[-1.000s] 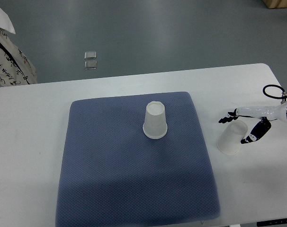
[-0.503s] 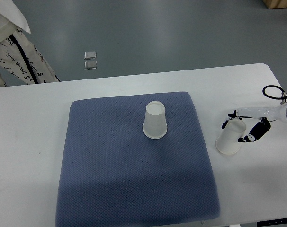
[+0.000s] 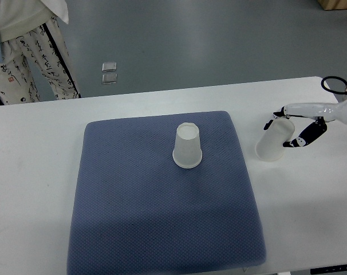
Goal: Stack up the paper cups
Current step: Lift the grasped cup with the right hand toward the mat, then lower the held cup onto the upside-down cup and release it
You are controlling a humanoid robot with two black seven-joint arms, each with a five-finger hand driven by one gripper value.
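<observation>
mat (image 3: pixel 162 217): blue-grey, fine dotted weave
cups (image 3: pixel 187 146): translucent white
worktop (image 3: pixel 30 189): white
hand (image 3: pixel 296 130): white and black
trousers (image 3: pixel 30 63): white, black script

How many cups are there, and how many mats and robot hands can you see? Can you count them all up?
Paper cups: 2, the cup on the mat and the cup in the right hand
Blue mat: 1
Robot hands: 1, the right hand
White table: 1
Total: 5
</observation>
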